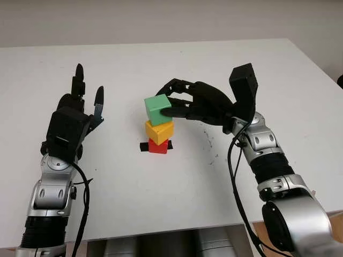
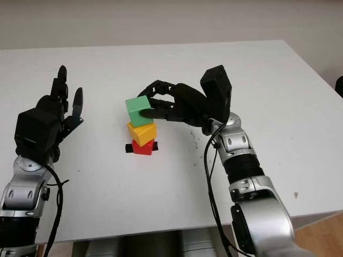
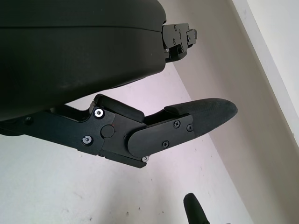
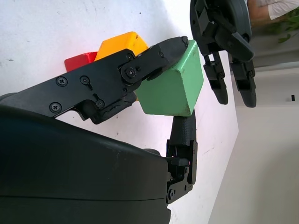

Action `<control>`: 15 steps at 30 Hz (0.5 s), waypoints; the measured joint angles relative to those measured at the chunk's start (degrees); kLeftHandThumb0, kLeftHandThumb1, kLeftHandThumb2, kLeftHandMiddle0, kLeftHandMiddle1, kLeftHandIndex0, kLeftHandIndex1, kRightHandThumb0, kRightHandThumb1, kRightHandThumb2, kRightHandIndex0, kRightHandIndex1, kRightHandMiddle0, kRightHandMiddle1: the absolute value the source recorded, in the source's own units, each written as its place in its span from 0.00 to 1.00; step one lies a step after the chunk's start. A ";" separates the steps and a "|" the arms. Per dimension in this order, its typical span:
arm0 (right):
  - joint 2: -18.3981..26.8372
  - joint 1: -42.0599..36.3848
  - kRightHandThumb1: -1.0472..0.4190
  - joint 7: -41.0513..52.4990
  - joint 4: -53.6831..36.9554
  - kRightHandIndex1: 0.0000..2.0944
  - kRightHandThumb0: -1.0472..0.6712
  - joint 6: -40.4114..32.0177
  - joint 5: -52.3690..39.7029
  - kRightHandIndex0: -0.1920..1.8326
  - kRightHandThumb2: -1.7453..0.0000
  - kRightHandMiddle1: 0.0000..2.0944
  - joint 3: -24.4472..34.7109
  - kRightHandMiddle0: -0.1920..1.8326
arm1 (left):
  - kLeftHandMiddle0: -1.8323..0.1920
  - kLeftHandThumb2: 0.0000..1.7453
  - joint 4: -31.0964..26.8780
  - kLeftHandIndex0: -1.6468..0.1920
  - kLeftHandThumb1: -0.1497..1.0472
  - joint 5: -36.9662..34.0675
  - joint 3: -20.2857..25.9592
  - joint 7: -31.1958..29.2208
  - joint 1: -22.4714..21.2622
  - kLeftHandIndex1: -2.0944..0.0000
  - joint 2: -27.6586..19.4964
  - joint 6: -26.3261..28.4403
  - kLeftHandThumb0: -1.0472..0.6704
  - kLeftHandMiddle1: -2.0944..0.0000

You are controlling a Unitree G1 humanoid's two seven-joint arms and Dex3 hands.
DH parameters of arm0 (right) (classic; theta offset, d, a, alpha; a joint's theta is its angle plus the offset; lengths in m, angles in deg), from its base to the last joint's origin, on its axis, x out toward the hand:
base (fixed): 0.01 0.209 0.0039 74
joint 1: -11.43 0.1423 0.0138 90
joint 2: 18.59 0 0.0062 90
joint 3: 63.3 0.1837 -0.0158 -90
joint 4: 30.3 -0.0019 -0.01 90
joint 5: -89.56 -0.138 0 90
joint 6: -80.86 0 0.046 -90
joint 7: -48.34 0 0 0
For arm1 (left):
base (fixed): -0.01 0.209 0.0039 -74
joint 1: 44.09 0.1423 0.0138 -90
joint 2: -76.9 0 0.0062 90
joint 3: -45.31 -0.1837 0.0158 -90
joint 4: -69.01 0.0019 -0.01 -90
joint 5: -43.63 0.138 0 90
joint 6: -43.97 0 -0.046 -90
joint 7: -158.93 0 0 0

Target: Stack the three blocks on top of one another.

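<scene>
A red block (image 1: 157,146) sits on a black mark on the white table, with a yellow block (image 1: 159,130) stacked on it. A green block (image 1: 157,108) is directly above the yellow one, tilted, and I cannot tell if it touches it. My right hand (image 1: 172,104) comes in from the right and is shut on the green block, one finger (image 4: 140,65) behind it and another (image 4: 183,128) on its side. My left hand (image 1: 86,99) is open, raised above the table to the left of the stack.
The white table (image 1: 177,182) spreads around the stack, with a few small dark specks right of the blocks. Its front edge runs near the picture's bottom, its far edge meets a pale wall.
</scene>
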 measured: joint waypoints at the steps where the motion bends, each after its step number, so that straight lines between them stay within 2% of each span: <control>1: 0.06 0.00 0.09 -0.09 -0.13 0.02 0.32 0.02 0.23 0.23 0.97 0.78 -0.06 0.28 | 0.97 0.42 0.00 0.97 1.00 0.00 0.00 0.00 0.00 0.97 0.00 0.00 0.16 0.97; 11: 0.97 0.00 0.10 1.34 -1.08 0.02 0.31 0.21 1.25 0.23 0.97 0.80 -0.64 0.27 | 0.97 0.41 0.00 0.97 1.00 0.43 0.00 -0.04 0.00 0.97 -0.08 -0.06 0.16 0.97; 15: 1.92 -0.01 0.10 3.96 -0.61 0.02 0.28 1.95 1.33 0.22 0.97 0.75 -0.81 0.26 | 0.97 0.41 0.00 0.97 1.00 0.41 0.00 -0.12 0.00 0.97 -0.08 0.02 0.17 0.97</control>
